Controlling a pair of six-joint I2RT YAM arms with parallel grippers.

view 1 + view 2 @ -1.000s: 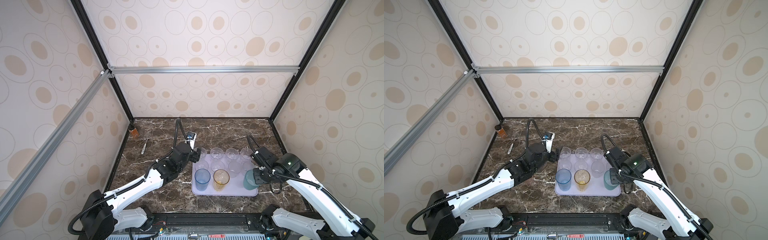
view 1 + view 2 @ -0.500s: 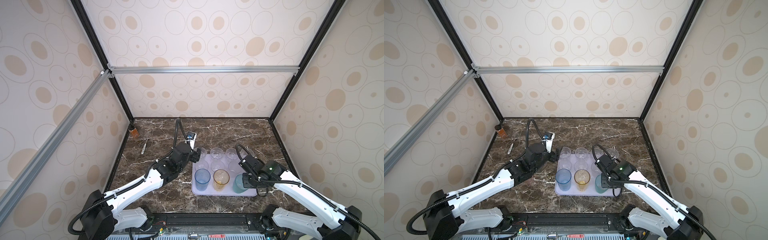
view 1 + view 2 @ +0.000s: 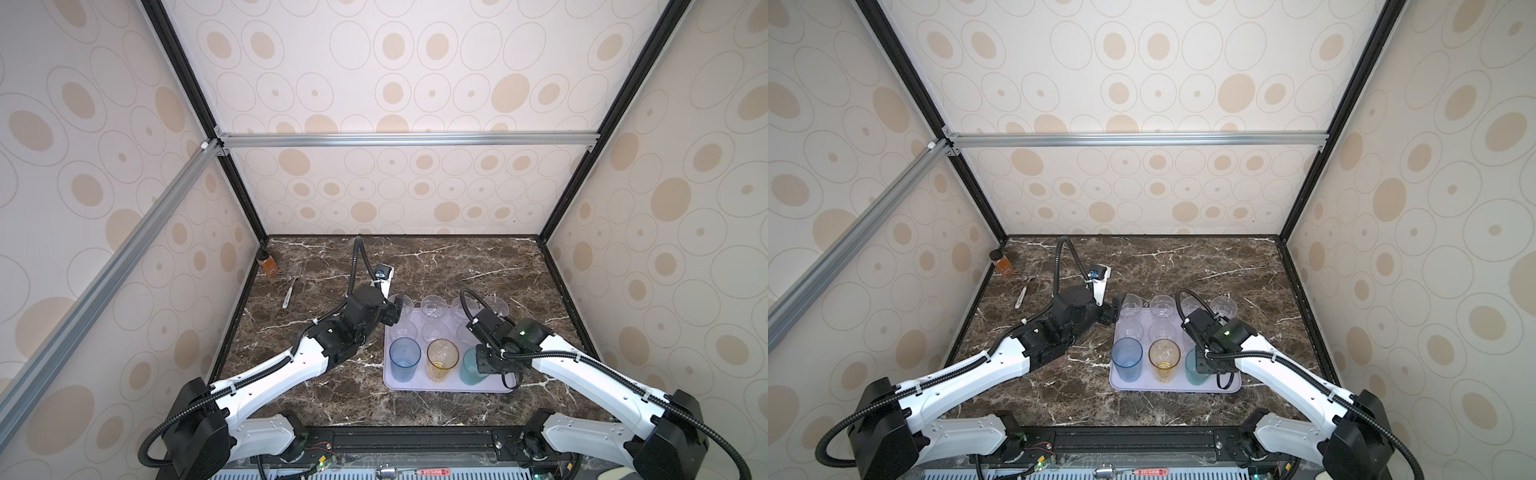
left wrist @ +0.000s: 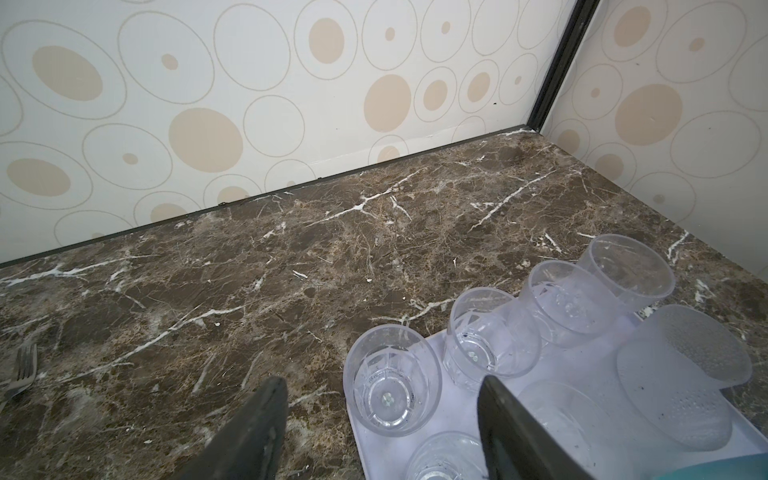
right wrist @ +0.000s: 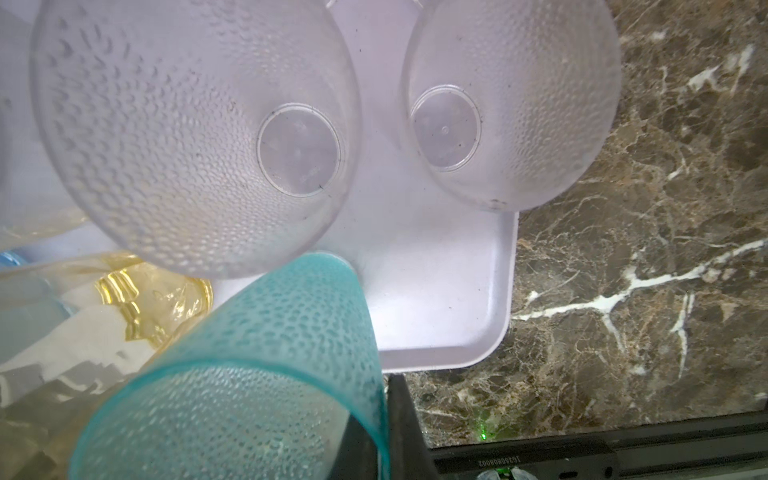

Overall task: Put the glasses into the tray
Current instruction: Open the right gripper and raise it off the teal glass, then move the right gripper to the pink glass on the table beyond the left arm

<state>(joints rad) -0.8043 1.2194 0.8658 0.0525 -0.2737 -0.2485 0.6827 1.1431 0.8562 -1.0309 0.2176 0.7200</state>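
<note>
Both top views show the brown marble tabletop (image 3: 436,266) and flat lavender tray (image 3: 449,388) holding the glasses (image 3: 434,307). The right wrist view reveals dimpled walls on 2 frosted tumblers (image 5: 187,124) and the teal glass (image 5: 270,353). The right gripper (image 5: 380,419) pinches the teal glass's rim, over the tray. The left gripper (image 4: 382,384) spreads its fingers wide, holding nothing, beside a clear faceted glass (image 4: 388,401).

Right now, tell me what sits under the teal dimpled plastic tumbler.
The flat pale lavender plastic tray lies beneath the teal dimpled plastic tumbler; its own body hides whether the base touches.
</note>
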